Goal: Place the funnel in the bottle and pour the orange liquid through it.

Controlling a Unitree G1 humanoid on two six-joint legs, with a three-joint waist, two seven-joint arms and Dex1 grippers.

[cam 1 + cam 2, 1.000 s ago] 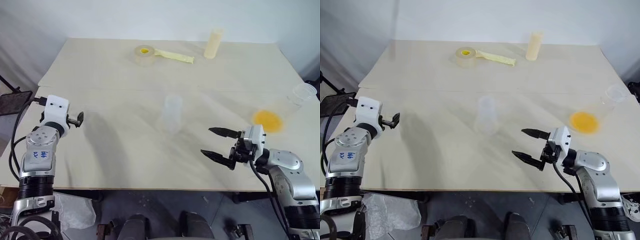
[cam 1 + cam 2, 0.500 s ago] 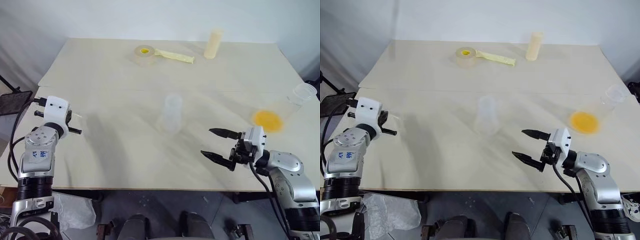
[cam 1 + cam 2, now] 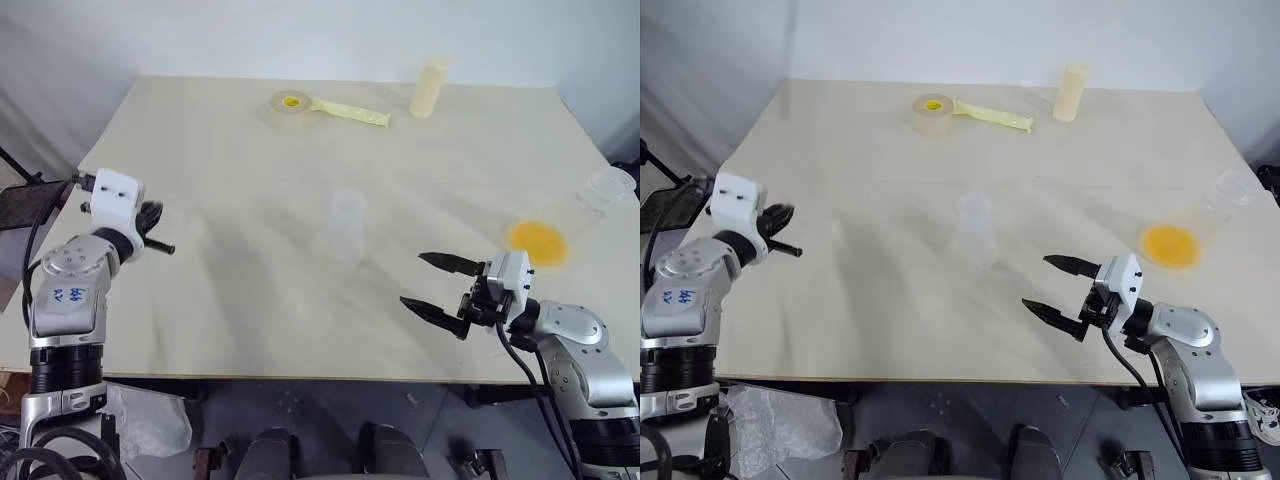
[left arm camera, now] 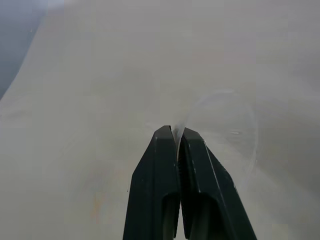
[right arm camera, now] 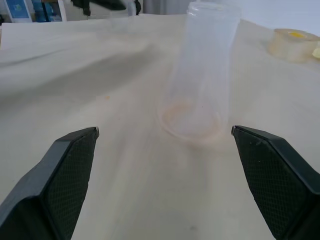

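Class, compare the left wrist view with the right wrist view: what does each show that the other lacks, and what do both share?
Left wrist view: the left claw up close, shut on the rim of the clear funnel. Right wrist view: the right claw open, the bottle upright ahead of it, the tape roll beyond. Shared: the pale table, and the left claw, far off in the right wrist view.

Head pair overlooking table (image 3: pixel 250 300); wrist views low, perhaps level.
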